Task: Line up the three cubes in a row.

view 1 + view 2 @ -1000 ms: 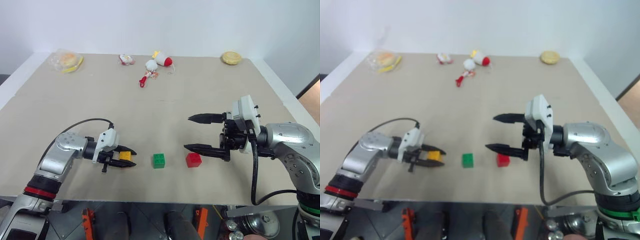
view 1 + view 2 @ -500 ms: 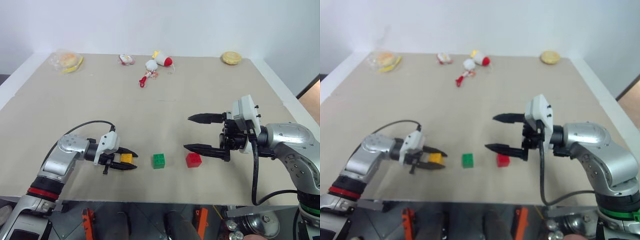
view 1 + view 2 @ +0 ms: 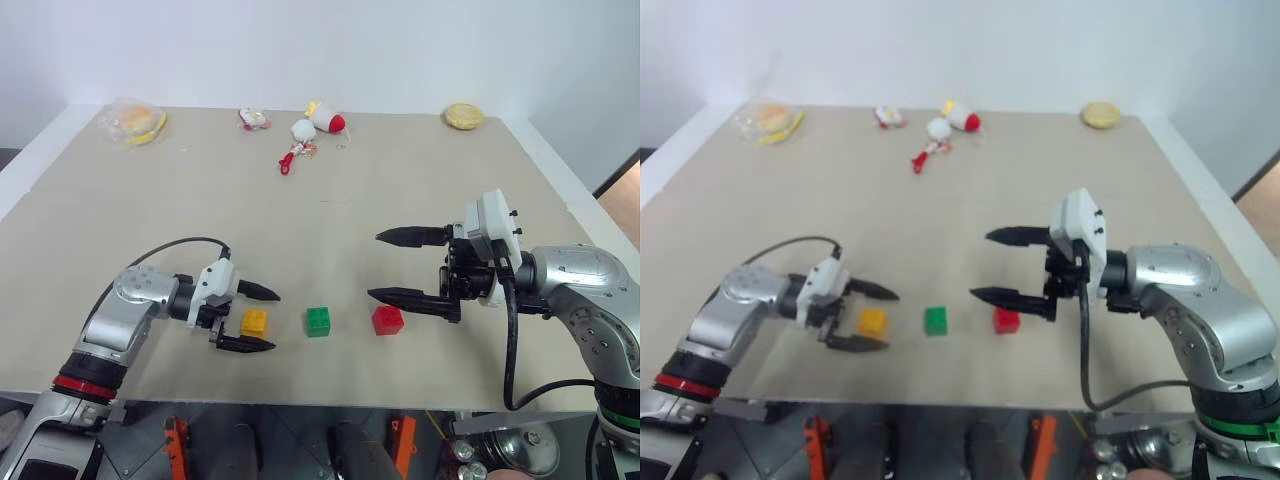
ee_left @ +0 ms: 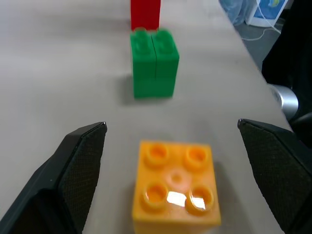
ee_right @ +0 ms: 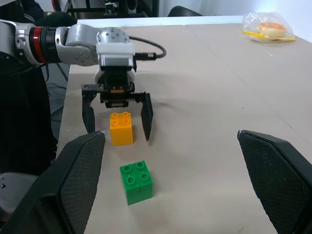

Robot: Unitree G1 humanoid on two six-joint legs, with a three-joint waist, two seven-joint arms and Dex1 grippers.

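Cubes sit in a row near the table's front edge: yellow, green, red. Left gripper wide open around yellow, apparently not touching; right gripper open, empty.

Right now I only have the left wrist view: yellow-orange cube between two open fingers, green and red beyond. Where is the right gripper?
Observer: The right gripper hovers open just past the red cube, holding nothing.
Operator: Is the row straight?
Observer: Roughly; the yellow-orange cube, green cube and red one lie in line along the table's near edge, with gaps between.
Operator: Anything else nearby?
Observer: Only plush toys and two buns at the far edge.
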